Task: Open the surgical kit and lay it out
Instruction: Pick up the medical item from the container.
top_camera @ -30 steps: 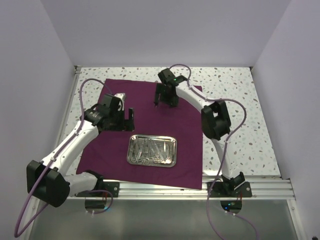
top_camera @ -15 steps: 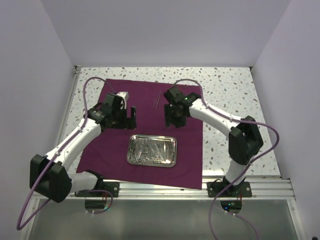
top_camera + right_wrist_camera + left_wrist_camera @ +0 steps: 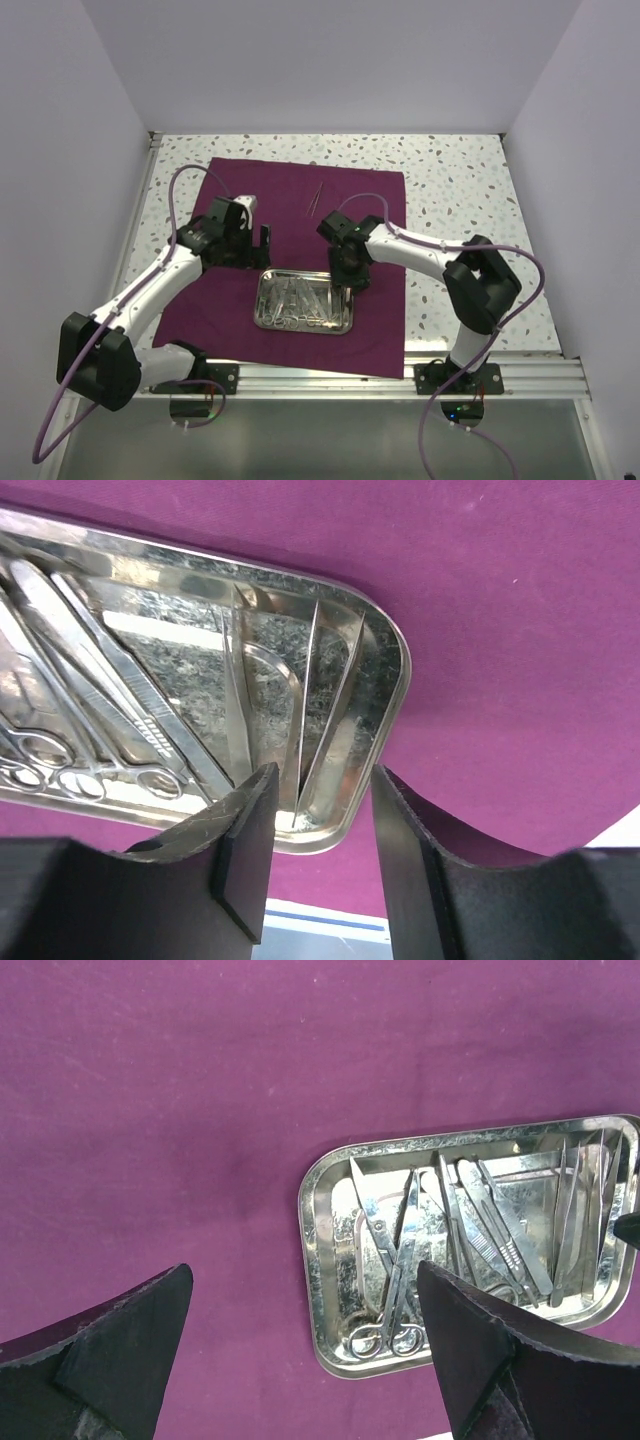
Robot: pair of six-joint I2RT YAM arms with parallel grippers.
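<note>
Cloth wrap (image 3: 220, 300) spread flat on speckled surface (image 3: 460, 180); steel tray (image 3: 260, 300) on its near middle, scissors (image 3: 385, 1260) and other instruments inside. Lone tweezers (image 3: 314, 199) lie on far part of cloth wrap. Left hand (image 3: 302, 1280) wide open, empty, above tray's left end. Right hand (image 3: 322, 780) half open, fingers straddling tray tweezers (image 3: 320, 700) at tray's right end; contact unclear

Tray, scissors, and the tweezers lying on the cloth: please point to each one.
Tray (image 3: 312, 1260): left wrist view, left rim.
Scissors (image 3: 400, 1278): left wrist view, shank below the pivot.
Tweezers (image 3: 315, 199): top external view, mid-length, on the cloth (image 3: 225, 310).
</note>
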